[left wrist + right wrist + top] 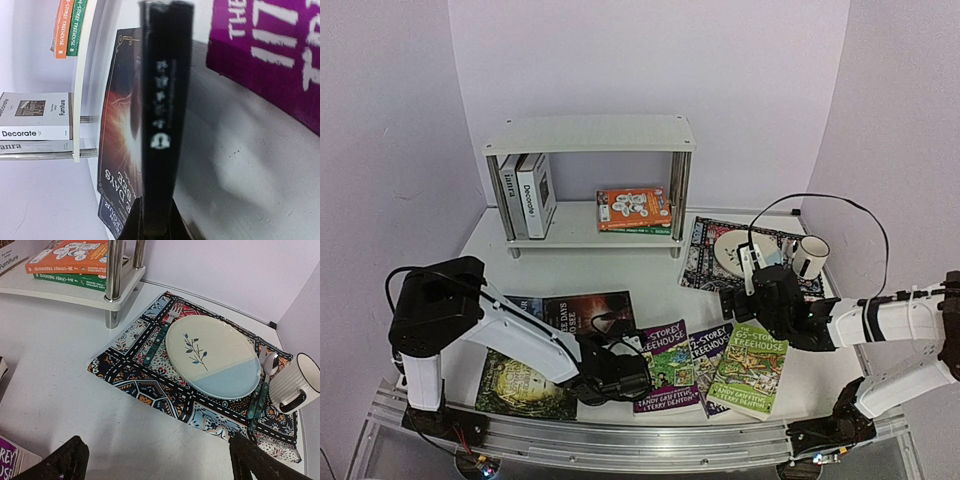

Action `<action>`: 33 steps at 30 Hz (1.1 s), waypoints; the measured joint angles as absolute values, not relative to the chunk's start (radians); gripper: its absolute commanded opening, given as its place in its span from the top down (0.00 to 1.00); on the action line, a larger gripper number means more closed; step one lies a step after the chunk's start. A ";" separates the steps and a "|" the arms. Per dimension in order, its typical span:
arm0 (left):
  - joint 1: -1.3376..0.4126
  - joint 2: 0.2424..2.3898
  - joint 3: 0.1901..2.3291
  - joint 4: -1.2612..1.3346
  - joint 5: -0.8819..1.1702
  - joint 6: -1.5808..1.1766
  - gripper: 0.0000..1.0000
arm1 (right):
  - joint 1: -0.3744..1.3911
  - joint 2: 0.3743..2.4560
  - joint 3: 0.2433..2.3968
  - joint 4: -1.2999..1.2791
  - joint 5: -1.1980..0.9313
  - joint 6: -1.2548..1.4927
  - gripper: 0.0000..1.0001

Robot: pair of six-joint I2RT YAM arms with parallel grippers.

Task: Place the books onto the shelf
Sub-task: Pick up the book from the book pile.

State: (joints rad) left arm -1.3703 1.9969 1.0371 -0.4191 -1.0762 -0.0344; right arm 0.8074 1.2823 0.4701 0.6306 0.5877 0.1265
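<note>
pincers first: at 6 o'clock on the table (620, 270) the left claw (156, 214) is pinched down on the edge of a black book (162, 120), which stands on edge between its fingers. whether it is off the table yet we cannot tell.

around it, from 7 to 5 o'clock, lie the unshelved books: a dark green paperback (525, 385), a dark "days" cover (590, 312) with a blue book (525, 303) tucked partly under it. then come the purple treehouse paperback (665, 375), a dark blue treehouse paperback (710, 350) and a green treehouse paperback (750, 370).

at 4 o'clock the right claw (157, 447) hangs spread wide with nothing between its fingers. it faces the patterned placemat (125, 375) at 2 o'clock, which carries a plate (215, 360), a fork (160, 337) and a mug (292, 385).

farthest, at 12 o'clock, the shelf (590, 133) holds four on its lower board: two white hardbacks (527, 195) upright at the left, and an orange paperback (633, 205) flat on a green-spined paperback (65, 280) at the right.

by our count roughly a third is done; seven remain, one of them in hand.
</note>
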 measured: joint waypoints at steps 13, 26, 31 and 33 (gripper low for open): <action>-1.367 1.780 1.044 -0.438 -0.833 0.133 1.00 | 0.807 1.278 0.468 0.630 0.571 0.124 0.02; -1.268 1.545 1.115 -0.489 -0.758 0.260 1.00 | 0.807 1.268 0.468 0.631 0.566 0.124 0.02; -1.247 1.536 1.171 -0.508 -0.800 0.312 1.00 | 0.807 1.264 0.464 0.633 0.568 0.124 0.02; -1.234 1.517 1.198 -0.517 -0.809 0.335 1.00 | 0.807 1.263 0.461 0.637 0.569 0.124 0.02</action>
State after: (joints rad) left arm -1.2338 1.5174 1.1985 -0.5165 -0.8091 0.3347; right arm 0.8074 1.2633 0.4609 0.6366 0.5695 0.1237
